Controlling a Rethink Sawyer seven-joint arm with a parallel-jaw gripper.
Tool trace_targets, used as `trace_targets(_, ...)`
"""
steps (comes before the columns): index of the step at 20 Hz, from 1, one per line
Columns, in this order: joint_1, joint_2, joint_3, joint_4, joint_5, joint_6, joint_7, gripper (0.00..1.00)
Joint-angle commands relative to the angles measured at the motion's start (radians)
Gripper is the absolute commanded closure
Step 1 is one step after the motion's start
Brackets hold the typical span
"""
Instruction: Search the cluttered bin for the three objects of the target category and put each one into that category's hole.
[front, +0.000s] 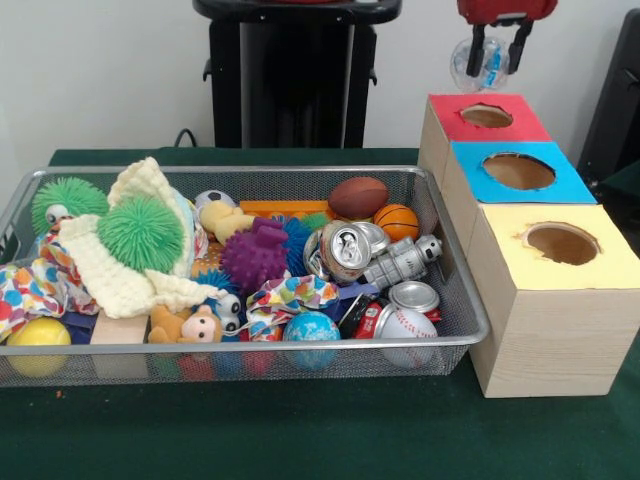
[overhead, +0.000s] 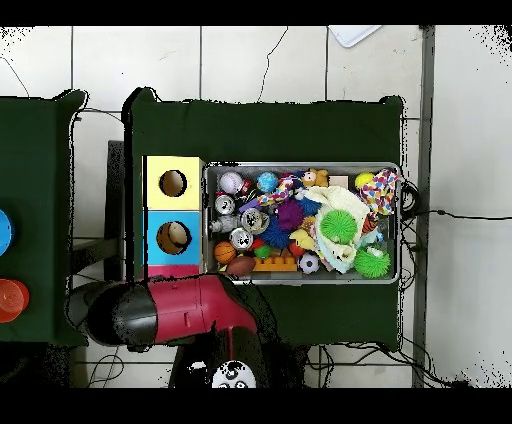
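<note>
Claw: pinching a clear plastic ball with blue inside, held above the red-topped hole.
Position: ball looks slightly off the hole's centre, toward the bin side.
Risk: if released so, it may strike the rim and roll to the blue hole or off onto the desk.
Remaining: baseball and basketball lie among cans; snagging likely.

I see open room above the wire bin; inside it, toys and cans lie packed together. Beside the bin, the yellow box's hole is unblocked.
</note>
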Motion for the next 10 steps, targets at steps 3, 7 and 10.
trace_targets(3,0.057,0.159,-0.055,-0.094,0.059,-0.051,0.32,1.0)
trace_targets(7,0.07,0.215,-0.07,-0.095,0.055,-0.132,0.316,1.0)
trace_targets(10,0.069,0.244,-0.073,-0.096,0.056,-0.178,0.309,1.0)
